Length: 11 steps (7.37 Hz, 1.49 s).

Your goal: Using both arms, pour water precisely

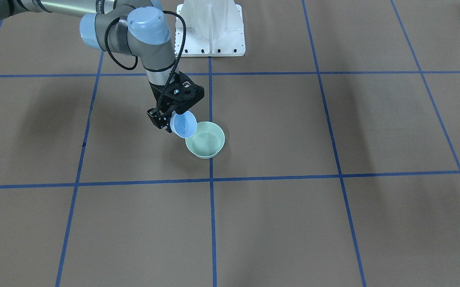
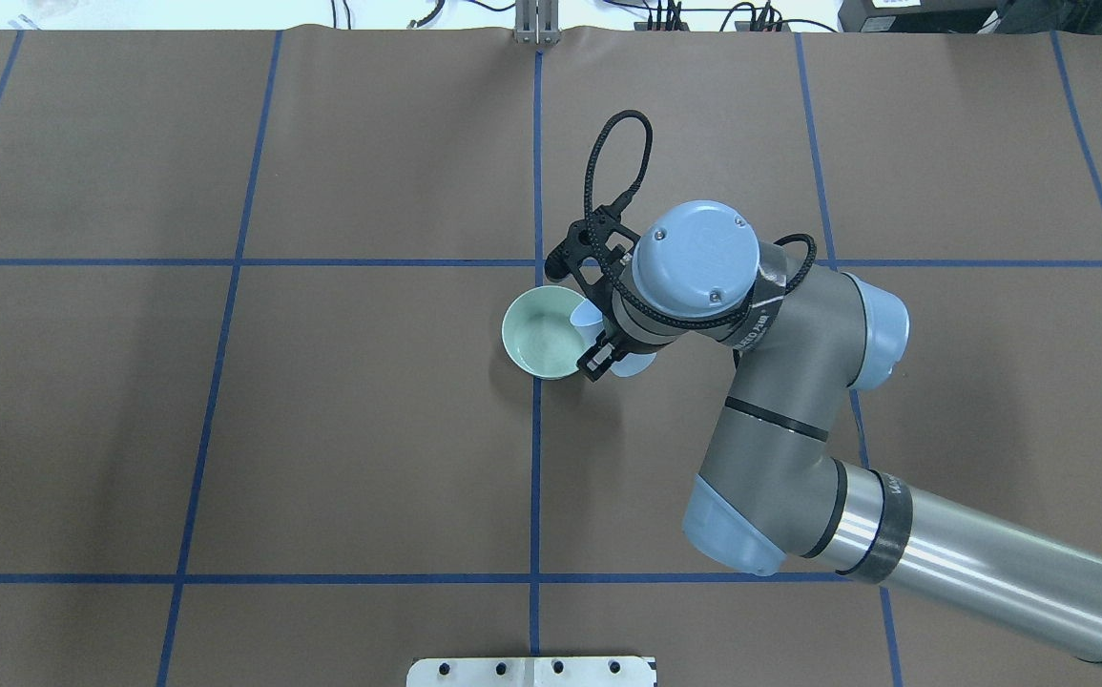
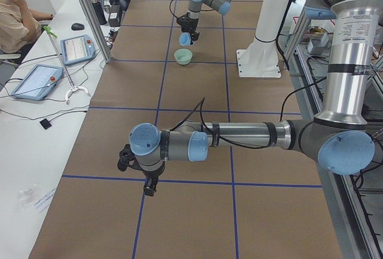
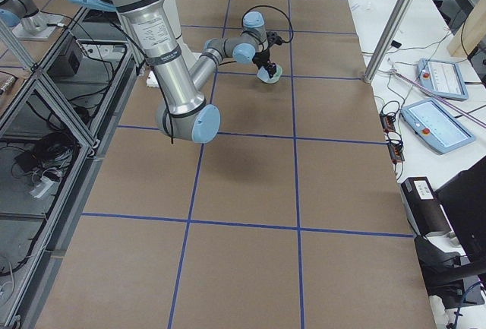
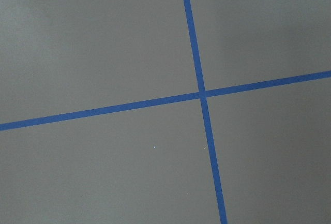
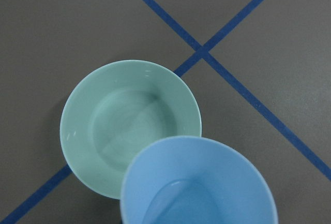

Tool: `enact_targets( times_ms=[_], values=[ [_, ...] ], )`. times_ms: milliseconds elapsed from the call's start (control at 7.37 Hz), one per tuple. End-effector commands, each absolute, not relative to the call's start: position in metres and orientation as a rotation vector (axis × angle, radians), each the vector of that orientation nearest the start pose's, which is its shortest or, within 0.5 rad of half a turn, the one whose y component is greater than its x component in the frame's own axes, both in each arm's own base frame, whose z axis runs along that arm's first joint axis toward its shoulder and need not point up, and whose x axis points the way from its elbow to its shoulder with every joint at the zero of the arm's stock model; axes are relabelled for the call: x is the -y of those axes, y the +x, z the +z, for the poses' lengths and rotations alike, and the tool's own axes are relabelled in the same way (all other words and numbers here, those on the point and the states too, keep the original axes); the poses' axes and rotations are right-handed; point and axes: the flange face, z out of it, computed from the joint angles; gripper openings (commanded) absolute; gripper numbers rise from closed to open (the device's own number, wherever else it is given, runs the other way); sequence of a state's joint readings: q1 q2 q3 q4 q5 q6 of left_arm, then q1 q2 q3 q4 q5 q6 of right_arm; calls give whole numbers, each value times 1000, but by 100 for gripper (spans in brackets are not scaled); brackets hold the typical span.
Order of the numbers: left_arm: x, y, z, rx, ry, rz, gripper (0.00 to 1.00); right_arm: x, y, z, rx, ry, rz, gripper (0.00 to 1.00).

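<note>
My right gripper [image 1: 169, 120] is closed around the sides of a light-blue cup [image 1: 185, 124] and holds it tilted over the near edge of a mint-green bowl [image 1: 206, 140] that stands on the brown table. In the right wrist view the blue cup [image 6: 199, 182] overlaps the green bowl [image 6: 119, 125], and faint rings show in the green one. My left gripper [image 3: 149, 185] shows only in the exterior left view, high over a blue tape crossing, far from the cup and the bowl. It is open.
The white pedestal [image 1: 210, 28] stands at the robot's side of the table. Blue tape lines [image 5: 201, 94] grid the brown surface. An operator [image 3: 15, 8] sits at a side table with tablets [image 3: 36, 79] beyond the table's far edge.
</note>
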<state>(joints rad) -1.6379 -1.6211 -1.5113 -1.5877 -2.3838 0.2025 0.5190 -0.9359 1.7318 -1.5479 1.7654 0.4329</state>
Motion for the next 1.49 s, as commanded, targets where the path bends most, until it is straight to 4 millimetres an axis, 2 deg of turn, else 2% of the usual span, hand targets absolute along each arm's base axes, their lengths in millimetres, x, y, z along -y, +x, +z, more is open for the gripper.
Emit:
enact_targets(
  times_ms=[0,271,543,678,950,1085,1357],
  values=[
    [501,-100,665,-806,110,116,100,427,-529,199,648,421,-667,0],
    [500,-102,666,-806,109,112,100,423,-535,181,581,348,-673,0],
    [493,-104,672,-807,105,105,100,418,-547,174,550,311,-678,0],
    [492,-104,672,-807,104,104,100,424,-557,161,511,287,-672,0],
    [492,-104,672,-807,105,104,100,430,-578,153,469,259,-675,0],
    [491,-106,672,-807,105,101,100,435,-584,142,432,244,-664,0],
    [492,-107,671,-806,109,99,100,435,-586,125,371,181,-663,0]
  ],
)
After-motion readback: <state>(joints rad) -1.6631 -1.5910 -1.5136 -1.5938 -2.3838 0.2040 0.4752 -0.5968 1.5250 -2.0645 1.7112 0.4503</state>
